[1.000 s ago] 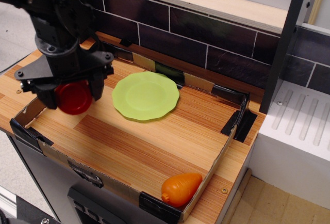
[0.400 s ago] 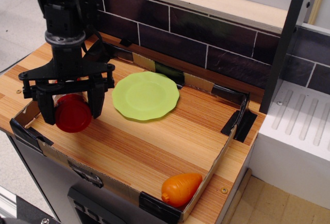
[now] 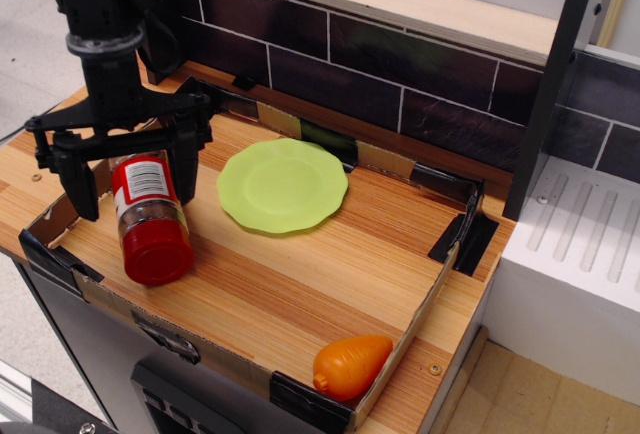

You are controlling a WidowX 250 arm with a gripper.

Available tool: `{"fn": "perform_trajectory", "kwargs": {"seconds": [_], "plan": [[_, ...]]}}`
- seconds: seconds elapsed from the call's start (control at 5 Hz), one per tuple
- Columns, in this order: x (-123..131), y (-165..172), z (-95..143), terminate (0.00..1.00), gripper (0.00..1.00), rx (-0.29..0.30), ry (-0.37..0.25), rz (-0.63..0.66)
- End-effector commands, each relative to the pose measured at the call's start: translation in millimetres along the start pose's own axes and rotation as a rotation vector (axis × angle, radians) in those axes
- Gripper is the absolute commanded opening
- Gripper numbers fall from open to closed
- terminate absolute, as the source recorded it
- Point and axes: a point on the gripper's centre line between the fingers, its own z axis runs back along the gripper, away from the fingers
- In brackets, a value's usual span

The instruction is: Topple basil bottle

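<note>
The basil bottle (image 3: 150, 216) is a clear jar with a red-and-white label, brownish contents and a wide red cap. It lies tipped over on the wooden tray floor (image 3: 300, 274) at the left, its cap toward the front edge. My gripper (image 3: 135, 182) hangs above the bottle's far end. Its black fingers (image 3: 188, 169) stand wide apart on either side of the bottle, and they grip nothing.
A light green plate (image 3: 282, 184) lies right of the bottle. An orange carrot (image 3: 350, 365) sits in the tray's front right corner. Low cardboard walls (image 3: 440, 284) ring the tray. A dark tiled wall stands behind, and a white unit (image 3: 580, 274) stands to the right.
The gripper has opened and turned. The bottle, earlier seen cap-on between the fingers, now lies on its side with its label showing.
</note>
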Motion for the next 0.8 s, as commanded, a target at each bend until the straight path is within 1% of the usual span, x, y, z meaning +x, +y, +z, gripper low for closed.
{"fn": "perform_trajectory", "kwargs": {"seconds": [0.0, 0.2, 0.4, 0.6], "plan": [[13, 1, 54, 0.0, 1.0, -0.106, -0.057, 0.03], [18, 2, 82, 0.0, 1.0, -0.132, -0.128, 0.029], [18, 2, 82, 0.0, 1.0, -0.132, -0.128, 0.029], [18, 2, 82, 1.0, 1.0, -0.132, -0.128, 0.029]]}}
